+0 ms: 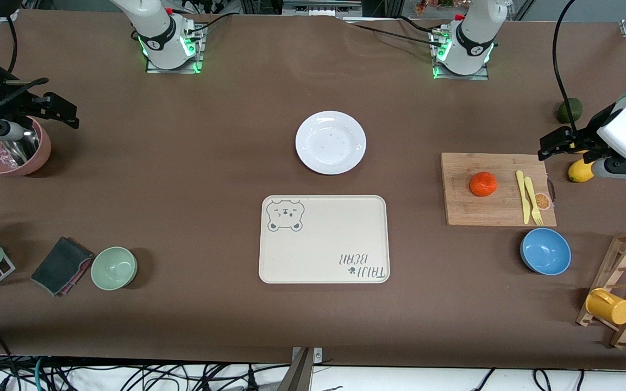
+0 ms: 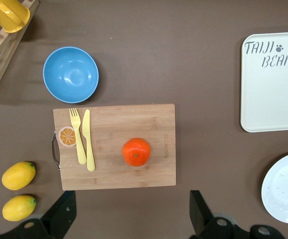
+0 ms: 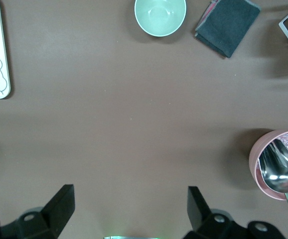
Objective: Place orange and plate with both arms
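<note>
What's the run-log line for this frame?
orange: on cutting board | plate: bare | left gripper: open, idle | right gripper: open, idle

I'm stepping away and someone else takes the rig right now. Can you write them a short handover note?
Left gripper: open, empty, waiting above the table by the lemons.
Right gripper: open, empty, waiting over bare table beside the pink bowl.
Orange: on the cutting board, untouched.
Plate: on the table, farther from the front camera than the bear tray, which holds nothing.
Done: nothing yet. Left: pick and place both orange and plate.
</note>
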